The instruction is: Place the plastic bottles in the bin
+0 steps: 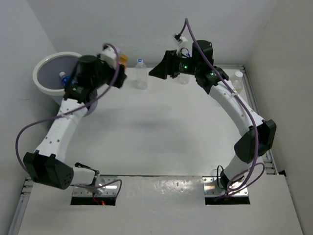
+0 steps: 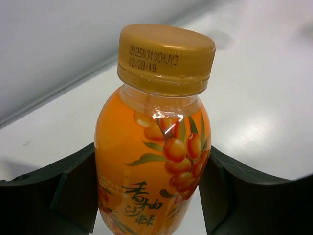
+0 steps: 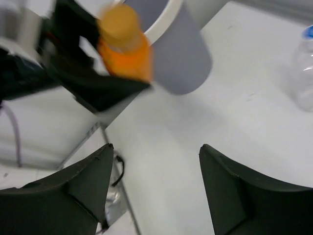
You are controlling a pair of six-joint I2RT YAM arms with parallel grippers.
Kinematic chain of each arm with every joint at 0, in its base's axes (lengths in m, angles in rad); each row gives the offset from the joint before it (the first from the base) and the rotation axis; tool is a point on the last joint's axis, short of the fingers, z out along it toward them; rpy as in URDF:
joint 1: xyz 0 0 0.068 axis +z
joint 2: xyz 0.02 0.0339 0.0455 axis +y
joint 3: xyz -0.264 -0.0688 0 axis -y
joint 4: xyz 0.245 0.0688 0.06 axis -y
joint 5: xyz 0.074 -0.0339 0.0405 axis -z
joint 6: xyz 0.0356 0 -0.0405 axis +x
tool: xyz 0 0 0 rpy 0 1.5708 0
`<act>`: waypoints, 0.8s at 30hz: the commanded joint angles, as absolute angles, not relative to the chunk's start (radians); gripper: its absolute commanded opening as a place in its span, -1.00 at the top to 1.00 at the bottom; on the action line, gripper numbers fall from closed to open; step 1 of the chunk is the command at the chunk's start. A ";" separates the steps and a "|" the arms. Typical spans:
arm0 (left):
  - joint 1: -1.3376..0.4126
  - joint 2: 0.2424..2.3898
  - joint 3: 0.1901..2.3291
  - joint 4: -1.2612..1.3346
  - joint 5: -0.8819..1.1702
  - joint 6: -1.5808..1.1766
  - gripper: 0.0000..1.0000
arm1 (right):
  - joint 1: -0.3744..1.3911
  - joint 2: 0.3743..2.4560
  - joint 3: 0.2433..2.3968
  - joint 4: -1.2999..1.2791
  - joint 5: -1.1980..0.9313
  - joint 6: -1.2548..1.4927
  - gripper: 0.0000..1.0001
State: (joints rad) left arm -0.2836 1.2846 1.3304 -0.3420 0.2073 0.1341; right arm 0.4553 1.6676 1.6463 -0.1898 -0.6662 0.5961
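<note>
- At the far left of the worktop (image 1: 161, 137), my left pincer (image 2: 151, 193) is clamped on the body of the orange bottle (image 2: 154, 161). The bottle is upright and just beside the bin (image 1: 36, 73), not over its mouth.
- My right pincer (image 3: 154, 188) hangs spread and empty above the worktop, near a standing clear bottle with a blue cap (image 1: 141, 73).
- Risk: letting go too soon would drop the orange bottle onto the bin's white rim or outside it. Its smooth, rounded body could also slip in my grip.
- Risk: a careless sweep of my right arm could topple the clear bottle.
- Cap stamp reads "20250313" plus unclear letters, then "03:28:19".
- Label shows orange berries and Chinese characters, seemingly 香柚沙棘.
- One blue-capped bottle (image 1: 62, 76) already lies inside the bin.
</note>
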 commanded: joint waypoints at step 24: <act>0.426 1.655 1.767 -0.571 0.344 -0.097 -0.79 | 0.471 2.178 1.861 0.360 -0.244 0.404 -0.81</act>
State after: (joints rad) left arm 0.4267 1.6855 1.7752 -0.5690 0.3756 -0.1074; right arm 0.4381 2.1612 1.8088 0.2024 -0.3065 0.4473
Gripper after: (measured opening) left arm 0.850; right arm 0.902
